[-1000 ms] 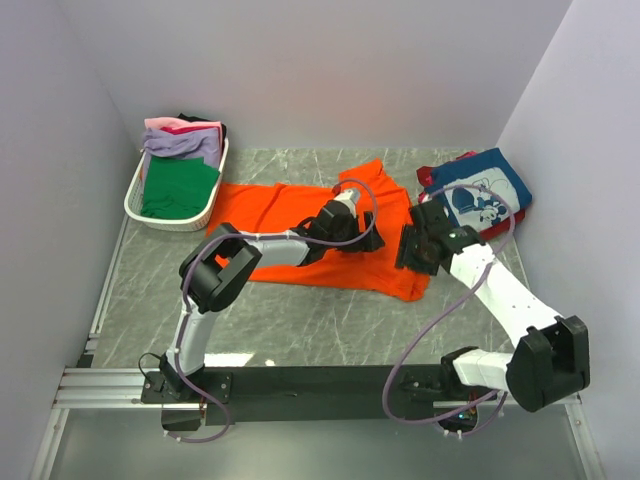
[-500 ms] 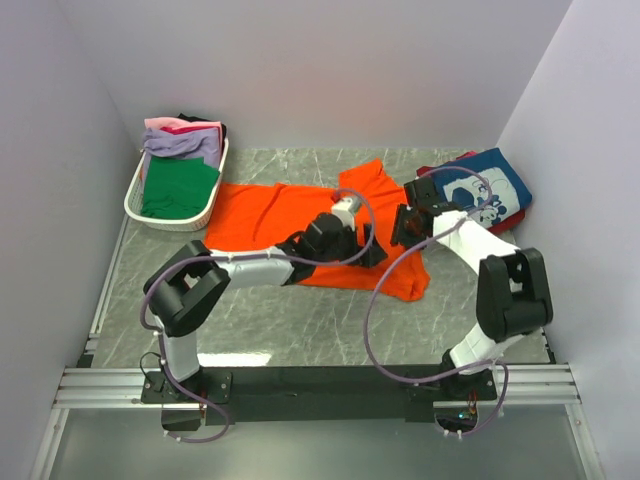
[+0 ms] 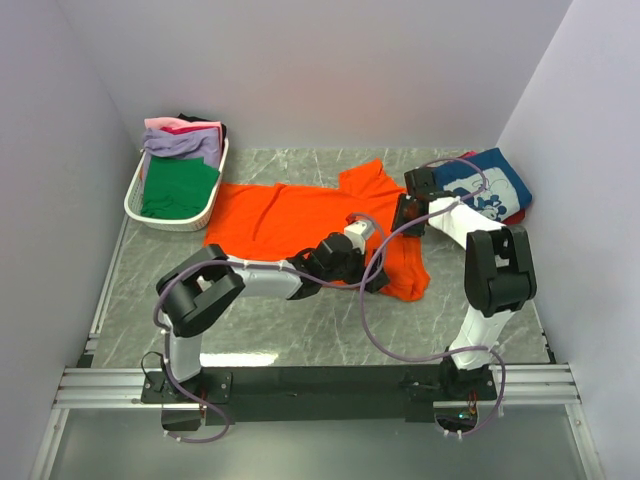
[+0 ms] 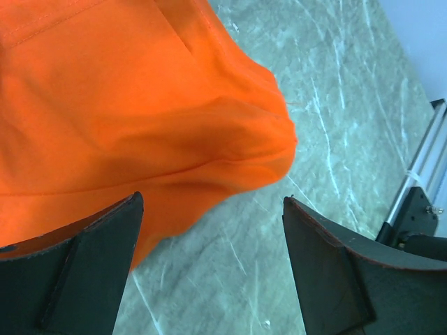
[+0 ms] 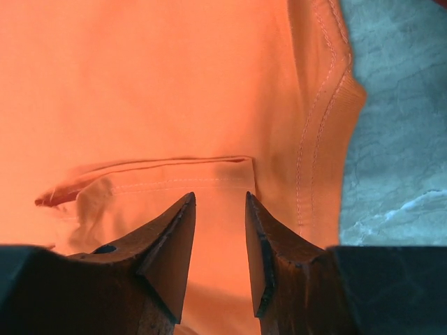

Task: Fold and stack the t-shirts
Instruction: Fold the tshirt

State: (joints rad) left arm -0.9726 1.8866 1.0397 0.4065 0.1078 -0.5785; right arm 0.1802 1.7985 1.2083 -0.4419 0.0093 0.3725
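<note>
A bright orange t-shirt (image 3: 280, 212) lies spread across the middle of the table, with its right part rumpled. My left gripper (image 3: 377, 272) hovers at its near right corner, jaws wide open. In the left wrist view that gripper (image 4: 211, 201) straddles the edge of the orange cloth (image 4: 105, 105) and bare table. My right gripper (image 3: 404, 218) is low over the shirt's right side, by a sleeve. Its jaws (image 5: 218, 199) stand narrowly apart over flat orange cloth (image 5: 140, 84), pinching nothing. A navy t-shirt with white print (image 3: 488, 188) lies folded at the back right.
A white slatted basket (image 3: 135, 195) stands at the back left and holds a green tee (image 3: 180, 188), a lavender one (image 3: 180, 143) and a pink one (image 3: 165, 125). Walls close in on three sides. A black rail (image 3: 300, 380) runs along the near edge.
My left gripper has slid nearer, to the shirt's near right corner. My right gripper has moved farther back along the shirt's right side, and its jaws have narrowed.
</note>
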